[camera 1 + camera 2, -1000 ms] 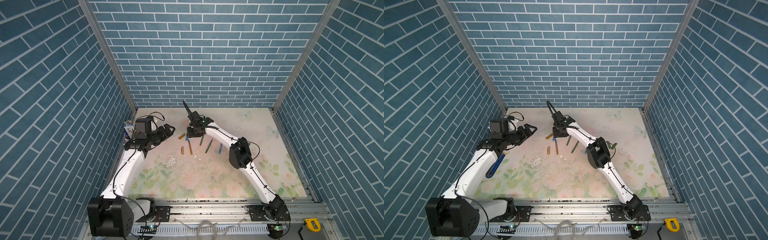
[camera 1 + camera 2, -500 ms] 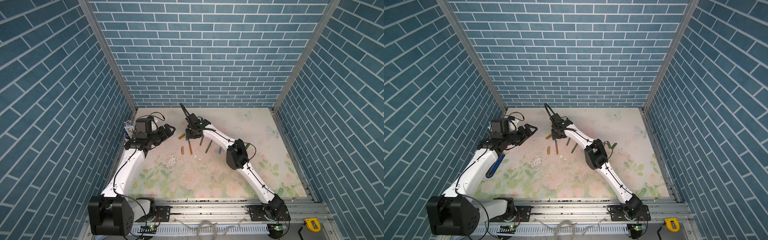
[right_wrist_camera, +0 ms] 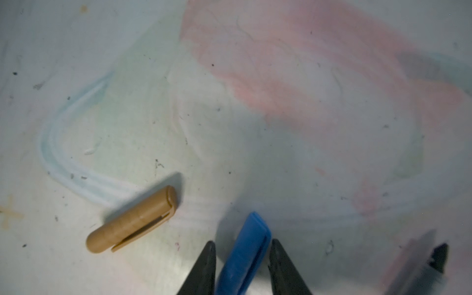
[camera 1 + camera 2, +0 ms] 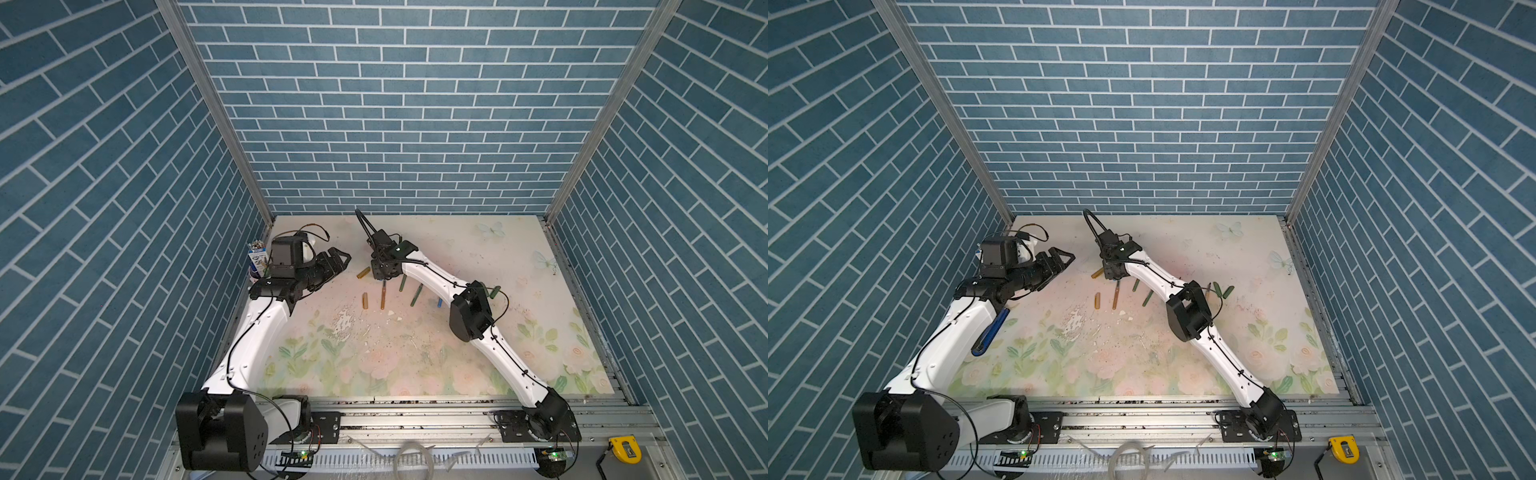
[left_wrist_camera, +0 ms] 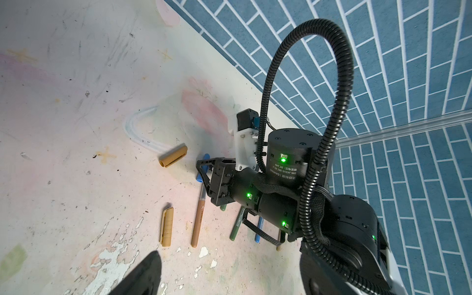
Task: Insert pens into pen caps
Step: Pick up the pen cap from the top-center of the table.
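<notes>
Between the fingertips of the right hand (image 3: pixel 242 242), at the far middle of the worktop (image 4: pixel 478 249), lies the blue cap (image 3: pixel 245 258). It rests flat on the surface, and the two dark fingertips (image 3: pixel 207 263) stand close on either side of it. The right wrist view does not show whether they press it or leave a sliver of room.

Just beside it, on the side of the left arm, a golden-brown cap (image 3: pixel 132 222) lies slantwise, clear of the fingers. Nearer the robot's base, a second golden-brown cap (image 4: pixel 365 300) and a golden-brown pen (image 4: pixel 382 297) lie side by side without touching, the pen's grey tip end turned towards the right hand. To their right, a green pen (image 4: pixel 402 282) and a second green pen (image 4: pixel 416 296) lie along the edge of the right forearm, and a blue pen (image 4: pixel 439 302) peeks out beside the right elbow. A green cap (image 4: pixel 494 292) lies just beyond that elbow.

The left hand (image 4: pixel 341 264) hangs over the left side of the worktop, fingers spread wide with nothing between them, pointing towards the right hand and well apart from the pens. Behind its wrist, a pencil carton (image 4: pixel 257 259) stands against the left wall. In a top view, a blue-and-black stapler (image 4: pixel 990 332) lies under the left forearm.
</notes>
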Robot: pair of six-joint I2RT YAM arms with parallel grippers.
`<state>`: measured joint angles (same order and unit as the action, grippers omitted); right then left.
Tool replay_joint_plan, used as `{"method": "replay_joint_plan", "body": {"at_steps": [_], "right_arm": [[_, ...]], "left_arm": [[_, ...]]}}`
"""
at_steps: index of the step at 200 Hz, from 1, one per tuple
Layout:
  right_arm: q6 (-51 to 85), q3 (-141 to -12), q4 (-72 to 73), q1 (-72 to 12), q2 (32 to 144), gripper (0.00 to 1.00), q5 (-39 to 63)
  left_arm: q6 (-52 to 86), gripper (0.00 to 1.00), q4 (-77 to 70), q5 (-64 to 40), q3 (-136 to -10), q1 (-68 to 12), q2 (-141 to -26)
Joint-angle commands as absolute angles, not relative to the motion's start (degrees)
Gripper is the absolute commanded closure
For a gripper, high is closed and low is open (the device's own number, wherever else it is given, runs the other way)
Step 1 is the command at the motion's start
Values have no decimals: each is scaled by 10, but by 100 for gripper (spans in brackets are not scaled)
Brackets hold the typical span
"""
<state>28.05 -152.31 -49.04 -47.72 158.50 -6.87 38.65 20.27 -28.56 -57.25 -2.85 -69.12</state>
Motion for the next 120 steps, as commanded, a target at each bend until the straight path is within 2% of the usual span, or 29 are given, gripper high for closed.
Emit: {"method": "replay_joint_plan", "body": {"at_steps": [1, 45, 120], "right_arm": [[266, -1505, -538, -476, 1584, 66, -92], [275, -1478, -525, -460, 1567, 75, -67], [271, -1475, -509, -457, 1560, 81, -58]], "left_arm": [[384, 14, 196, -288, -566, -27, -696], [383, 14, 198, -286, -567, -26, -696], [382, 14, 199, -285, -567, -26, -697]]}}
